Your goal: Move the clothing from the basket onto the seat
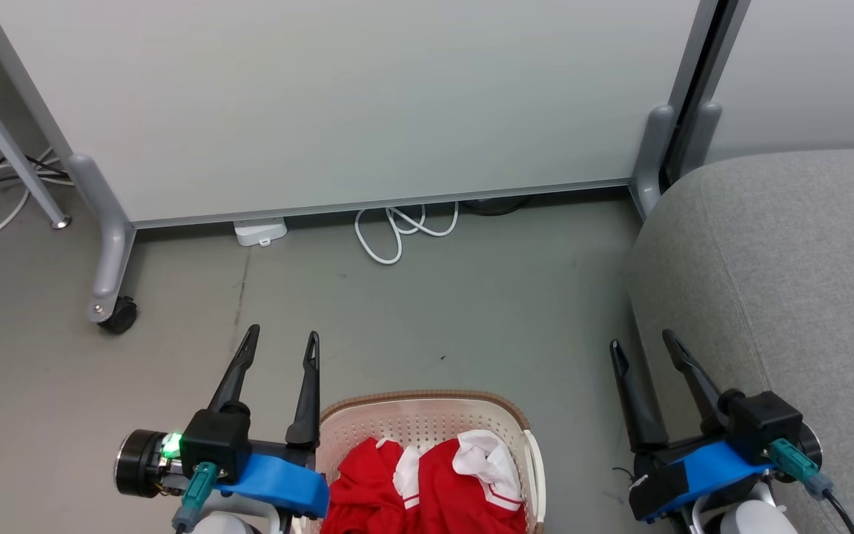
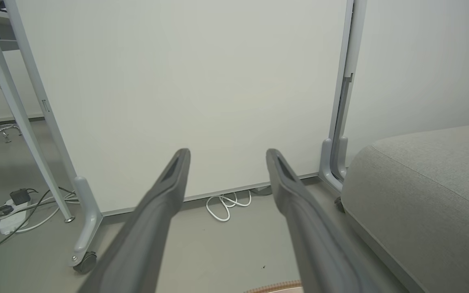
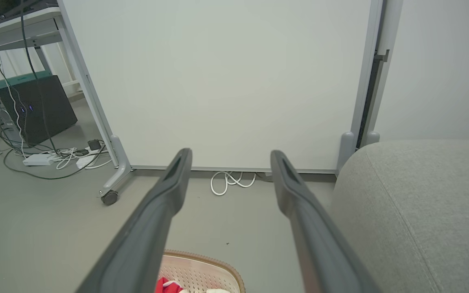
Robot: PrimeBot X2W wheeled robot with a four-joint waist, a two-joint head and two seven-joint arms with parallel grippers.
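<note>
1. Nearest the robot, a cream-white perforated plastic laundry basket [image 1: 427, 424] with a brown woven-look rim stands on the smooth grey floor [image 1: 471, 319]. The bottom edge of the head view cuts off its near part.
2. Inside the laundry basket lies the bright red soft fabric clothing [image 1: 368, 493] with white stripes and white trim, bunched in a heap. A crumpled white part sits on top towards the basket's right wall. I cannot tell how many garments are in the heap.
3. Just left of the basket is the left gripper [image 1: 283, 334], black with a blue bracket. Its two long dark fingers are spread wide with nothing between them. They point away from the robot, past the basket's far left corner.
4. To the right of the basket, clear of its rim, is the right gripper [image 1: 642, 341]. Its fingers are likewise parted and empty, and they point the same way.
5. Further right of the basket, just past that gripper, is a large light grey fabric-upholstered sofa seat [image 1: 790, 259] with rounded edges. Whether the gripper touches the seat's edge cannot be told.
6. Beyond the basket's far rim the floor runs on, with a small dark speck on it.
7. Further beyond the basket a looped white cable [image 1: 396, 231] lies on the floor, with a small white plastic box [image 1: 260, 232] to its left.
8. Farthest from the basket stands a tall pale panel [image 1: 338, 104] on grey legs. One of its legs, beyond the basket and to its left, ends in a black castor [image 1: 121, 316].
</note>
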